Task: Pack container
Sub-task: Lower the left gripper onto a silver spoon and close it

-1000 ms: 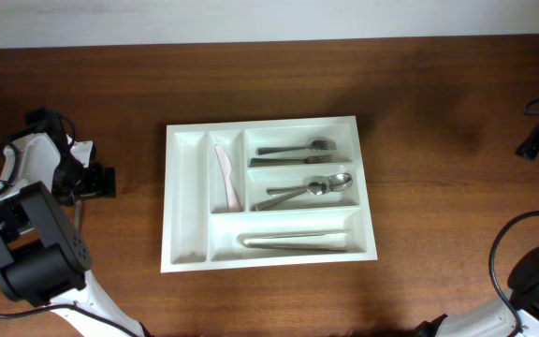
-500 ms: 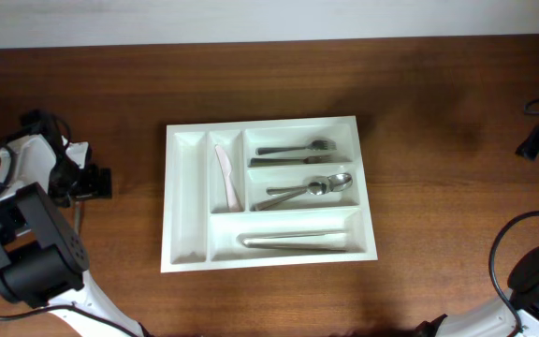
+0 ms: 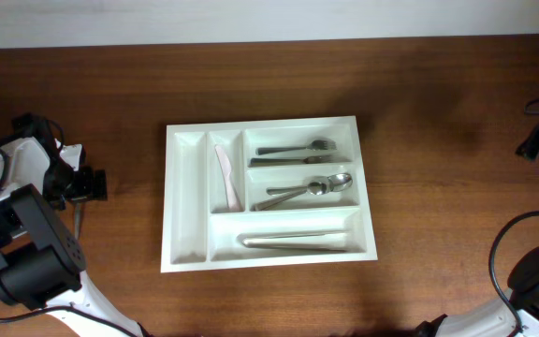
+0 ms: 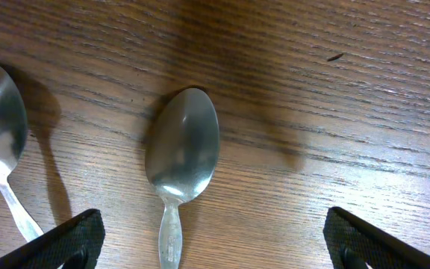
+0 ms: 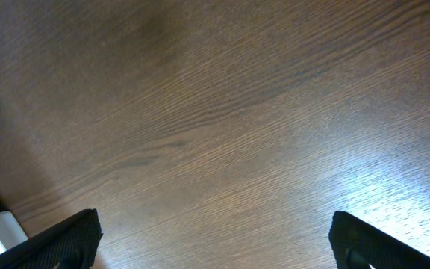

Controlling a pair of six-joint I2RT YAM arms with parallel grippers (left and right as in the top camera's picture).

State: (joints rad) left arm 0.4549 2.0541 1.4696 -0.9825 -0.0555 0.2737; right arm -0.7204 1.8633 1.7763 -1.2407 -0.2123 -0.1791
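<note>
White rectangular plastic cutlery tray part-filled; your two steel spoons lie unpacked left of it; left end effector and right end effector spread, empty.

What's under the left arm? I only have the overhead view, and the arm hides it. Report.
Observer: In the left wrist view a spoon lies on the table, midway between the left fingers.
Operator: Check for others nearby.
Observer: A second spoon lies apart from it, toward that picture's left edge.
Operator: Confirm the fingers hold nothing.
Observer: They stand wide open, gripping nothing.
</note>
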